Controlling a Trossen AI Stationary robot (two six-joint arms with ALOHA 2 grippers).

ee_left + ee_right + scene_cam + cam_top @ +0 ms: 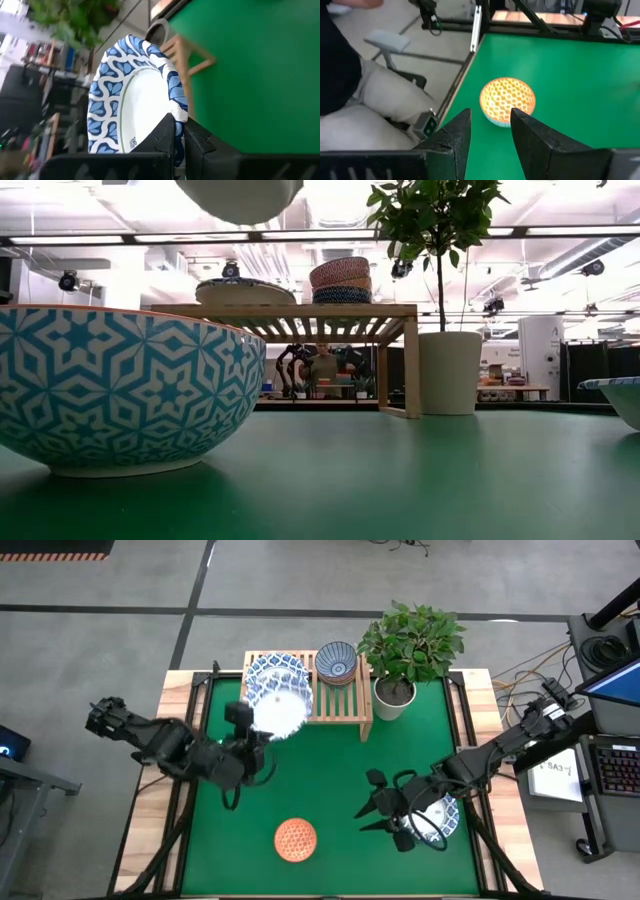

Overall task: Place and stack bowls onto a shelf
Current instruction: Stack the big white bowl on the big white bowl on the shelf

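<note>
My left gripper (262,732) is shut on a wide white bowl with a blue patterned rim (280,708), which is in the air over the front left part of the light-wood shelf (352,708). The low view shows this bowl's underside (240,195) high above the shelf (300,310). On the slatted top rest another white-and-blue bowl (272,673) and a stack of small bowls (337,662). A red-orange bowl (296,840) sits on the mat near the front edge. My right gripper (368,798) hovers open to its right, pointing at it (507,100). Another white-and-blue bowl (440,818) lies under the right arm. My left gripper pinches the white bowl's rim (176,120) on the side nearest the arm, one finger (160,137) on the inner face and one (200,142) on the outer. The fingers reach in from the table's near left. The bowl is lifted clear, above shelf height.
A potted plant in a white pot (395,695) stands at the shelf's right end. The green mat (330,780) is bare between the shelf and the red-orange bowl. A seated person (365,100) is beyond the table's edge in the right wrist view.
</note>
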